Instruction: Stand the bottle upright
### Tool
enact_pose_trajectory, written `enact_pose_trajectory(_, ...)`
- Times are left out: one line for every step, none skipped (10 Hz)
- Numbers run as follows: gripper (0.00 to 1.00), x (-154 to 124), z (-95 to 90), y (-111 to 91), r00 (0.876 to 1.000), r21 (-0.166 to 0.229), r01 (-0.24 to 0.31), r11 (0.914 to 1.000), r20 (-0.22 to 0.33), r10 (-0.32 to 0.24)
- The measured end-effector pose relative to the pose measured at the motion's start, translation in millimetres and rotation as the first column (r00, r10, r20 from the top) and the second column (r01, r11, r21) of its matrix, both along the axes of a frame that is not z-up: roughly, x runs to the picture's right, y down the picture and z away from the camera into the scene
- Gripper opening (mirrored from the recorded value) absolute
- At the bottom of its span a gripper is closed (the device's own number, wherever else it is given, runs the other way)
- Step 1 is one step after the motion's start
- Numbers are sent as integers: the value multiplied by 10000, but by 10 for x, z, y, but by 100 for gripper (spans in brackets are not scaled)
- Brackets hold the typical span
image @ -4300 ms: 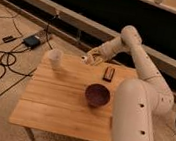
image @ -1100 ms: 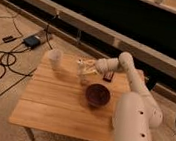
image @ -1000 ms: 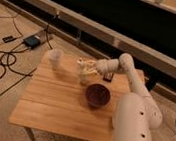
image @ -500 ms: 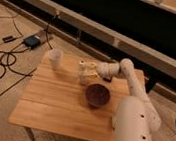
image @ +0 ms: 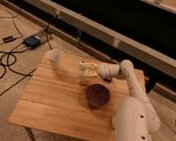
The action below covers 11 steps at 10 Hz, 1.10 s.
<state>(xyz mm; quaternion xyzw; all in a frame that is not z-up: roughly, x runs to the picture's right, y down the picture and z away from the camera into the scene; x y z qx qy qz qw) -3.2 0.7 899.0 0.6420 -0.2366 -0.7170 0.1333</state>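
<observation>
The bottle (image: 82,73) is a small slim pale one. It stands about upright on the wooden table (image: 55,105), left of centre near the far edge. My gripper (image: 86,71) reaches in from the right at the end of the white arm (image: 116,69) and is opening around the bottle's upper body. The bottle's base looks to be at the table top. I cannot make out its cap.
A pale translucent cup (image: 55,58) stands at the table's far left corner. A dark round bowl (image: 98,95) sits just in front of and to the right of the gripper. A small dark object (image: 107,80) lies behind the arm. Cables and a box (image: 32,41) lie on the floor to the left.
The gripper carried the bottle from above the far edge down to the table. Over the last second it lowered slightly and shifted a little toward the bowl.
</observation>
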Motion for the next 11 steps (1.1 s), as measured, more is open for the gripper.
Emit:
enact_pose_trajectory(67, 7, 12, -4, 10000, -56, -66, 10000, -42, 66)
enact_pose_trajectory(77, 12, 21, -5, 9999, -105, -115, 9999, -76, 114)
enact_pose_trajectory(80, 15, 30, 0, 9999, -128, -135, 9998, -94, 134)
enact_pose_trajectory(80, 20, 41, 0, 9998, -139, -166, 9998, -132, 165)
enact_pose_trajectory(80, 39, 57, -3, 9996, -123, -193, 9997, -219, 190)
enact_pose_trajectory(80, 44, 67, 8, 9995, -129, -180, 9998, -254, 177)
enact_pose_trajectory(80, 35, 54, -9, 9995, -116, -198, 9997, -231, 195)
enact_pose_trajectory(80, 48, 42, -25, 9994, -99, -237, 9997, -236, 235)
enact_pose_trajectory(80, 53, 38, -28, 9994, -82, -245, 9997, -241, 243)
enact_pose_trajectory(80, 57, 30, -39, 9994, -43, -253, 9997, -242, 252)
enact_pose_trajectory(80, 61, 27, -39, 9994, -16, -259, 9997, -241, 258)
